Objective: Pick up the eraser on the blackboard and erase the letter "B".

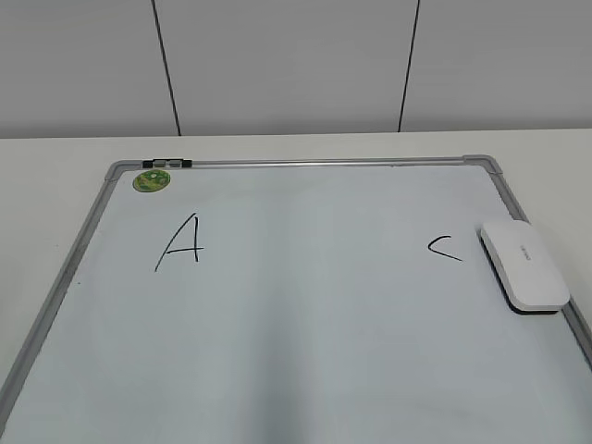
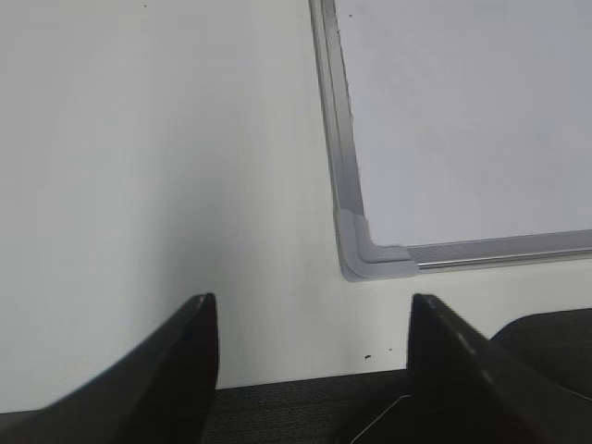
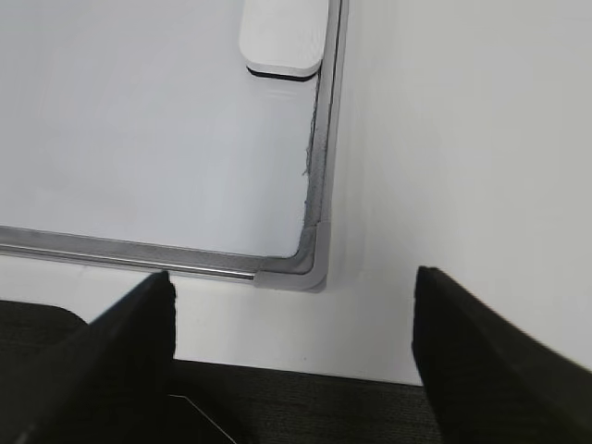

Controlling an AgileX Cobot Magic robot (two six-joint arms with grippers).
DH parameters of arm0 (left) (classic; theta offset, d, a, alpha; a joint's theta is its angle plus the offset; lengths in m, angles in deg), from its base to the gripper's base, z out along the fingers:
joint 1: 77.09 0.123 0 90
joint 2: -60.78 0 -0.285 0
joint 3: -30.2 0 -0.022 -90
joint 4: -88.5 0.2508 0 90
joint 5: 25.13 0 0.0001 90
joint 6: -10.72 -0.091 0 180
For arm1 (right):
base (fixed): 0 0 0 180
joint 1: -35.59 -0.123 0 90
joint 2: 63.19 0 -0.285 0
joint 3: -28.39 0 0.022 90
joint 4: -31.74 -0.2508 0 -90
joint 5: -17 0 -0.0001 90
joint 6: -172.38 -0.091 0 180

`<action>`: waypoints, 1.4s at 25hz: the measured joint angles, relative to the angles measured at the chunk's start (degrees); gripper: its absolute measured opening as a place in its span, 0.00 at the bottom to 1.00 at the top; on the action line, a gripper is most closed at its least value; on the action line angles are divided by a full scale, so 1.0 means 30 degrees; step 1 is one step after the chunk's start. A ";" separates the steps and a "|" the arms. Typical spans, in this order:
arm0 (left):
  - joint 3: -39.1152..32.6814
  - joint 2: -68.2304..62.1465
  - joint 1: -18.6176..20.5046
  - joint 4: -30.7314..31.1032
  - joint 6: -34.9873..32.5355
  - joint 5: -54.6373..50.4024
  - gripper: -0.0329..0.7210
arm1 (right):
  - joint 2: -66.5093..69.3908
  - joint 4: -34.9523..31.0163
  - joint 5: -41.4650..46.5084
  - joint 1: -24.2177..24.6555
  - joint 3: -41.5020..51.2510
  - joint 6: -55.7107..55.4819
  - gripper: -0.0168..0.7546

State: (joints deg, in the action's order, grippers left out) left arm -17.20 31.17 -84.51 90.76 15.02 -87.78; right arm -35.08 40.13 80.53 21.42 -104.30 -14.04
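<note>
2 letters only on the blackboard (image 1: 277, 314), exterior view: black "A" (image 1: 181, 242) on left half, smaller black "C" (image 1: 444, 247) on right half. No "B" visible between them, middle of board blank white. Round green sticker (image 1: 151, 180) at far left corner, just inside grey frame; small dark clip (image 1: 166, 164) on top frame rail right above it. Eraser (image 1: 523, 265) lying flat at right edge of board, just right of "C", not touching it, white glossy top up, dark underside showing at near end, small grey lettering on top, too small to read. Long side running along right frame rail, slightly overlapping it. White table (image 1: 55, 176) under board, white panelled wall (image 1: 296, 65) behind. No arms in exterior view.

Left wrist view: left gripper (image 2: 310, 370) hovering over table off board's near left corner, rounded grey corner cap (image 2: 365, 250) between and beyond the fingers (image 2: 185, 370). Jaws spread wide, nothing between them.

Right wrist view: right gripper (image 3: 291, 361) over near right corner of board, corner cap (image 3: 310, 259) ahead. Jaws spread wide, holding nothing. Eraser's near end at top of frame, against right rail, well apart from fingers (image 3: 472, 361).
</note>
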 joint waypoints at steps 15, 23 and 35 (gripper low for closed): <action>0.0000 0.0000 0.0000 -0.1521 0.0000 0.0000 0.65 | 0.0000 -0.0091 0.0063 0.0000 0.0000 0.0076 0.79; 0.0000 0.0396 0.0000 -0.1521 0.0000 0.0000 0.64 | 0.0000 -0.0091 0.0063 0.0000 0.0000 0.0076 0.79; 0.0000 0.5075 0.0000 -0.1561 0.0000 0.0000 0.63 | -0.3379 0.0016 0.0150 0.1983 0.0000 0.0076 0.79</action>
State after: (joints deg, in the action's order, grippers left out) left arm -17.20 46.39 -84.51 86.07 15.02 -87.78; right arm -45.21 40.18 80.98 27.37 -104.30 -13.82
